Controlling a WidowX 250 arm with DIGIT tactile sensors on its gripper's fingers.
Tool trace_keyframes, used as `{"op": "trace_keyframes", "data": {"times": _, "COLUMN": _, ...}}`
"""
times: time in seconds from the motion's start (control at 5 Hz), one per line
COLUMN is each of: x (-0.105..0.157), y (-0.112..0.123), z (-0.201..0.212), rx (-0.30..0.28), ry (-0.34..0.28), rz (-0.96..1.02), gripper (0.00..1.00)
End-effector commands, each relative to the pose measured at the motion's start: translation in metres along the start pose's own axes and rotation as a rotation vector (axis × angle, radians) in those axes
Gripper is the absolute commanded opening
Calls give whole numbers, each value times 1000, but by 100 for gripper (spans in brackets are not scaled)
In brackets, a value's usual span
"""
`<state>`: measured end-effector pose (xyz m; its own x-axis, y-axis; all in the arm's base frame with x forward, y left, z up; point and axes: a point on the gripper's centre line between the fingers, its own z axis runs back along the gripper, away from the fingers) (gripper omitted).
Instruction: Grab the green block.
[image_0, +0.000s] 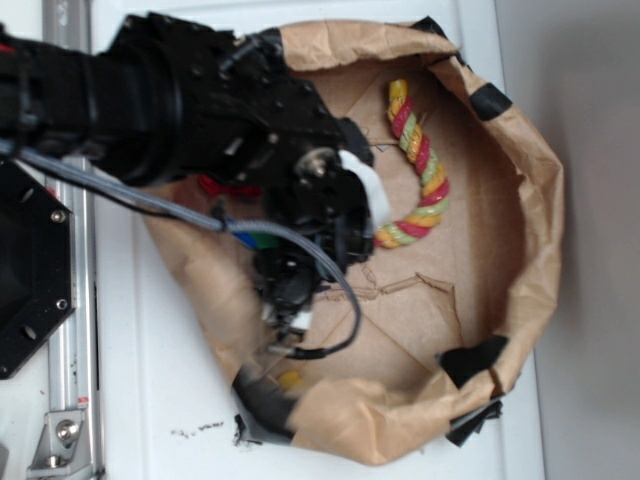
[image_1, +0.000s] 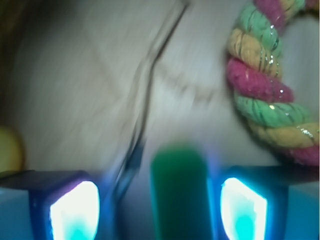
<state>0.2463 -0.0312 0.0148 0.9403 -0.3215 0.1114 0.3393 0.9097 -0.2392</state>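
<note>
White table (image_0: 150, 400) under even, soft light, a silver metal rail (image_0: 70, 330) with bolts along its left edge, a few dark specks (image_0: 197, 431) near the front, a pale grey strip of surface (image_0: 590, 300) down the right side

Crumpled matt brown paper bag (image_0: 530, 190) walls surround me; its floor looks creased. At two o'clock, the twisted rope (image_1: 265, 90) is fuzzy fibre. The green block (image_1: 179, 190) looks smooth.

A twisted red-yellow-green rope (image_0: 418, 170) curves on the floor of a crumpled brown paper bag (image_0: 530, 190), on a white table (image_0: 150, 390).
</note>
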Motion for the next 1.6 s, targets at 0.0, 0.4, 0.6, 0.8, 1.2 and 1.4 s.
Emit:
{"op": "trace_keyframes", "data": {"times": 0.0, "x": 10, "y": 4, "z": 8, "rx": 36, "ry": -25, "rz": 47, "gripper": 0}}
{"op": "trace_keyframes", "data": {"times": 0.4, "x": 16, "y": 9, "z": 44, "rx": 49, "ry": -66, "rz": 63, "gripper": 0}}
{"op": "trace_keyframes", "data": {"times": 0.6, "x": 16, "y": 8, "z": 78, "rx": 67, "ry": -118, "rz": 75, "gripper": 0}}
{"op": "trace_keyframes", "data": {"times": 0.8, "x": 20, "y": 0, "z": 99, "rx": 156, "ry": -151, "rz": 79, "gripper": 0}}
{"op": "trace_keyframes", "data": {"times": 1.2, "x": 36, "y": -27, "z": 108, "rx": 268, "ry": -142, "rz": 178, "gripper": 0}}
{"op": "trace_keyframes", "data": {"times": 1.4, "x": 47, "y": -28, "z": 103, "rx": 275, "ry": -145, "rz": 191, "gripper": 0}}
